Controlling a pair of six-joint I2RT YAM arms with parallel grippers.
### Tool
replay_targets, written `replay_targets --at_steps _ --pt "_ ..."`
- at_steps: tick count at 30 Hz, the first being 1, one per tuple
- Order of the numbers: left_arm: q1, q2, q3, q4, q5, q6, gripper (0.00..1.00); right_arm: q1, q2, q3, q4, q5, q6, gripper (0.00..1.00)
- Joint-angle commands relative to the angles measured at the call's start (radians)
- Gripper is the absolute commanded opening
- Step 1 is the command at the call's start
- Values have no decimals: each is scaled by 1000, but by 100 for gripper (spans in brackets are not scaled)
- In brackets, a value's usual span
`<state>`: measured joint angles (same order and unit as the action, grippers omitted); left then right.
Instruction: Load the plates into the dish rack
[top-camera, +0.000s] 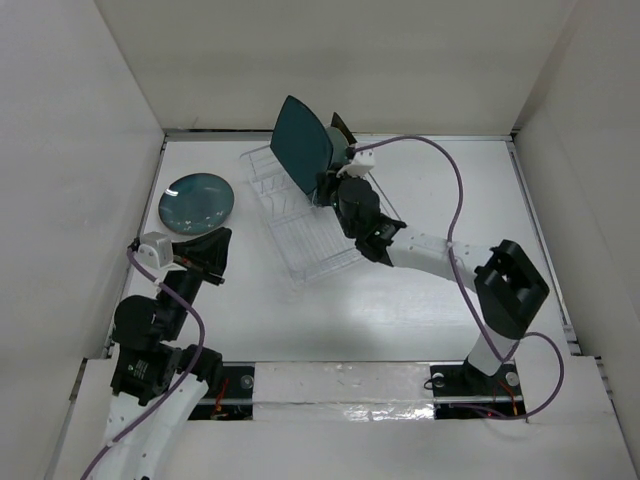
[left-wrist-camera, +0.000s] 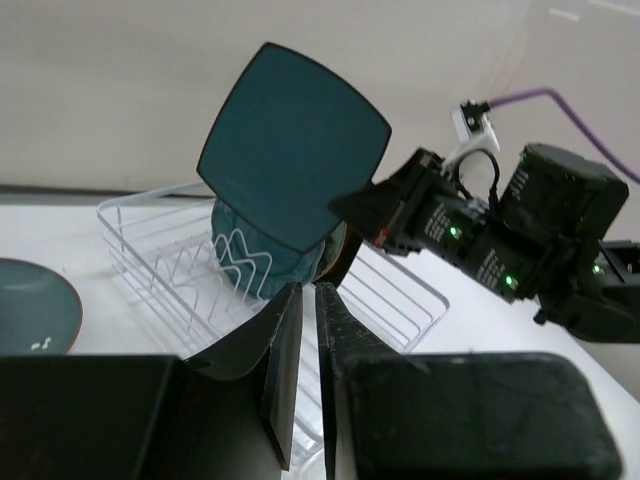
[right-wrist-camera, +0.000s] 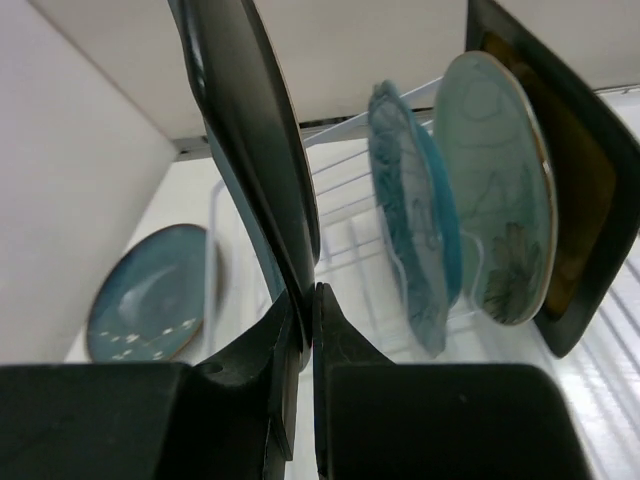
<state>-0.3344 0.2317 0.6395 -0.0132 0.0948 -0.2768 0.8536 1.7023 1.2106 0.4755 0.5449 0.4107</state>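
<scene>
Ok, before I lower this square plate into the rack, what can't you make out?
Top view: scalloped plate and pale green plate, hidden behind the square plate.
Right wrist: dish rack tines under that plate, blocked by the right gripper itself.
Left wrist: round plate, cut off by the left edge and the left gripper.

- We see the dish rack (top-camera: 300, 252) mid-table, with the round plate (top-camera: 196, 199) flat on the table left of it.
- Square plate (top-camera: 302, 143) is over the rack's far end, edge pinched in the right gripper (top-camera: 325, 186).
- Upright in the rack beyond it, in order: scalloped plate (right-wrist-camera: 410, 220), small round plate (right-wrist-camera: 500, 200), rectangular plate (right-wrist-camera: 590, 200).
</scene>
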Motion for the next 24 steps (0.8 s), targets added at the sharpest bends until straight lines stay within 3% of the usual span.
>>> replay_targets --at_steps 1,13,24 --pt "-5 26 -12 44 20 11 9 -30 17 145 175 20 -107 0" --pt "-5 61 -9 45 29 27 9 -57 206 263 180 79 -213 0" --pt "-5 66 -12 42 29 27 9 2 309 302 175 202 -270 0"
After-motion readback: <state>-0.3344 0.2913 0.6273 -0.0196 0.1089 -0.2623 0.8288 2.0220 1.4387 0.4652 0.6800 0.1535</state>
